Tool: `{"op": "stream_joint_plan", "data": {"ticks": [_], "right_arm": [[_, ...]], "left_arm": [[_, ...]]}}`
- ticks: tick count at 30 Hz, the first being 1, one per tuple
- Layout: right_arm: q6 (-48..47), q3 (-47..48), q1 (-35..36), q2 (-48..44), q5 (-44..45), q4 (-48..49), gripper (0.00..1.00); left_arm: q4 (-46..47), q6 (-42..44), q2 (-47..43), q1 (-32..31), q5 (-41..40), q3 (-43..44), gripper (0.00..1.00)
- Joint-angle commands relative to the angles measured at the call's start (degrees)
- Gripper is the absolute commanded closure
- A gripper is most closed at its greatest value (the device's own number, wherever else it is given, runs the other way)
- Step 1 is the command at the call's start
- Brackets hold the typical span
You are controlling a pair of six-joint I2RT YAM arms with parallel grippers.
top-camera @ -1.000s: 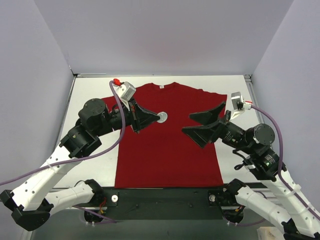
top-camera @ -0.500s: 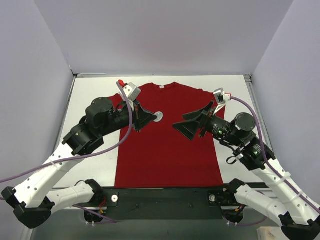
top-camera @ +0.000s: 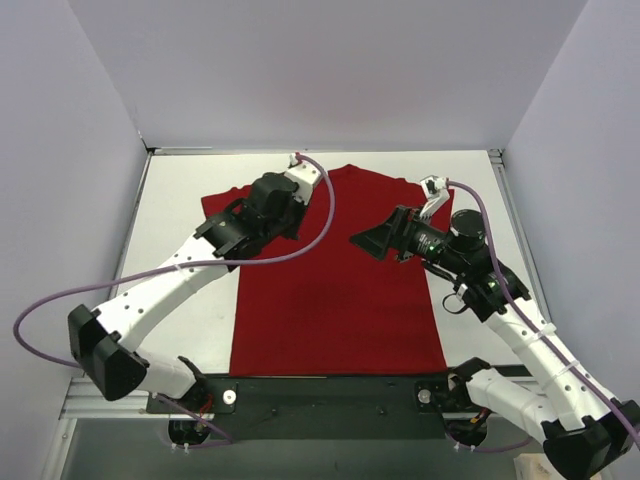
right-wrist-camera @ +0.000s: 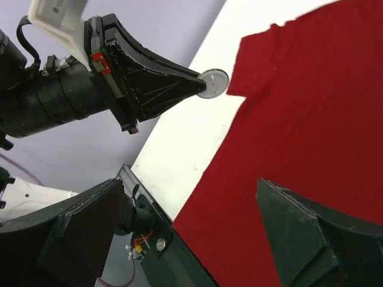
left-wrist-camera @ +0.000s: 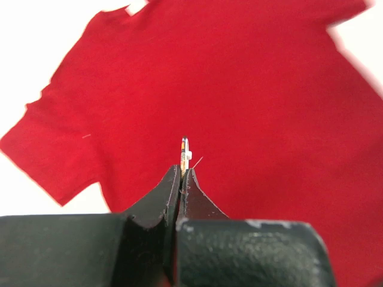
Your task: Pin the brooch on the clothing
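Observation:
The clothing (top-camera: pixel 340 300), a dark red T-shirt, lies flat on the white table. My left gripper (left-wrist-camera: pixel 183 171) is shut on the brooch (left-wrist-camera: pixel 185 152), which shows edge-on above the fingertips, held over the shirt (left-wrist-camera: pixel 269 89). In the right wrist view the left gripper (right-wrist-camera: pixel 200 84) points right, with the brooch (right-wrist-camera: pixel 213 83) showing as a pale disc at its tip. In the top view the left arm (top-camera: pixel 272 200) reaches over the shirt's upper left and hides the brooch. My right gripper (top-camera: pixel 376 240) hangs open and empty over the shirt's right chest, facing the left gripper.
White table (top-camera: pixel 180 190) borders the shirt on both sides. A black rail (top-camera: pixel 330 395) with the arm bases runs along the near edge. Purple cables (top-camera: pixel 330 215) loop from both wrists. Grey walls close in the back and sides.
The left arm has come down over the shirt's upper left, so the brooch no longer shows from above. The right gripper has moved a little left and back, still open.

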Motion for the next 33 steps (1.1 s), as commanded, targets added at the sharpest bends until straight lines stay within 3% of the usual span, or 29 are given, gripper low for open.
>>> {"op": "stream_joint_plan", "data": {"ticks": [1, 16, 28, 33], "right_arm": [[2.93, -2.76, -3.04, 0.31, -3.55, 1.67, 0.00], [3.90, -8.13, -10.87, 9.53, -10.15, -2.99, 0.00], [-0.05, -8.40, -13.68, 10.06, -9.97, -9.58, 0.00], [-0.93, -8.22, -14.91, 11.90, -10.15, -10.37, 0.00]], "left_arm": [[1.12, 6.81, 5.72, -0.35, -14.66, 3.31, 1.00], [12.71, 19.30, 27.62, -0.18, -31.56, 3.22, 1.00], [13.60, 16.93, 30.88, 2.63, -24.63, 6.91, 1.00], [12.90, 15.97, 33.07, 4.22, -25.67, 8.93, 1.00]]}}
